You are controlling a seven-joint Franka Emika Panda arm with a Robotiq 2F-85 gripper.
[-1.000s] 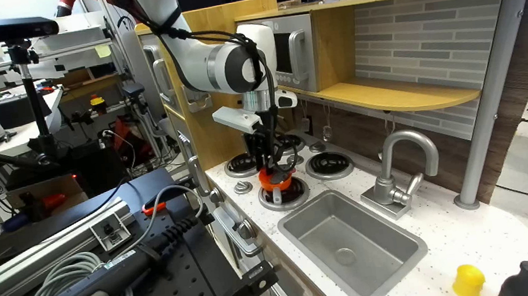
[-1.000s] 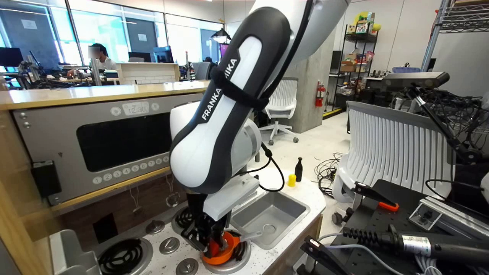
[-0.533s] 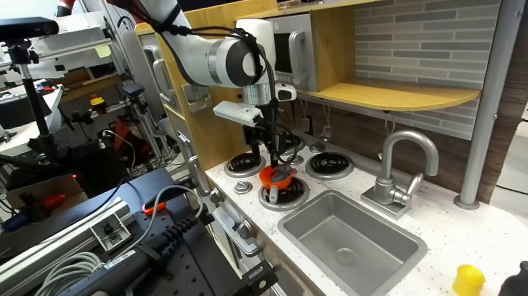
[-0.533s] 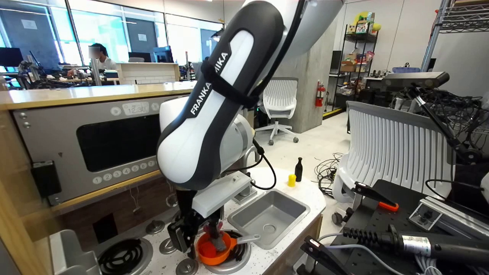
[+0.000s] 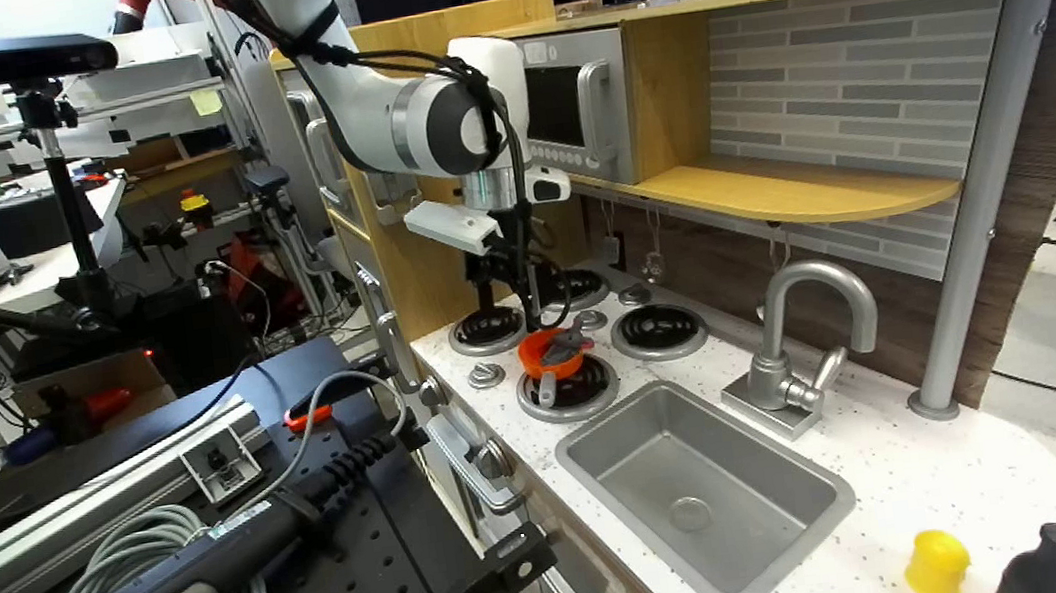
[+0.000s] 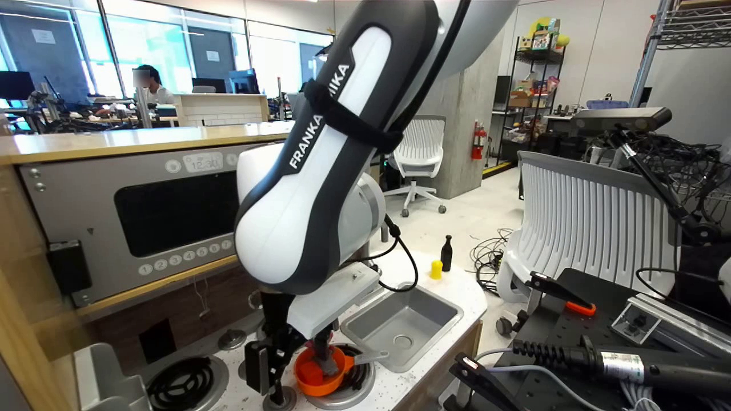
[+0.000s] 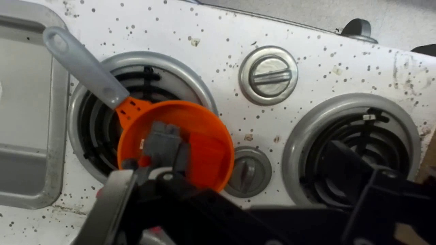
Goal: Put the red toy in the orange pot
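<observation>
Red toy inside rnd orange pot, off-ctr on burner

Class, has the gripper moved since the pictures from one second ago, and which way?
Yes. In an exterior view, judged against the sink, the gripper has shifted toward the picture's left and slightly up, away from it.

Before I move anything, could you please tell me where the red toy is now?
In the wrist view, the red toy lies near the centre, inside the right part of the orange pot, just right of the grey toy.
</observation>
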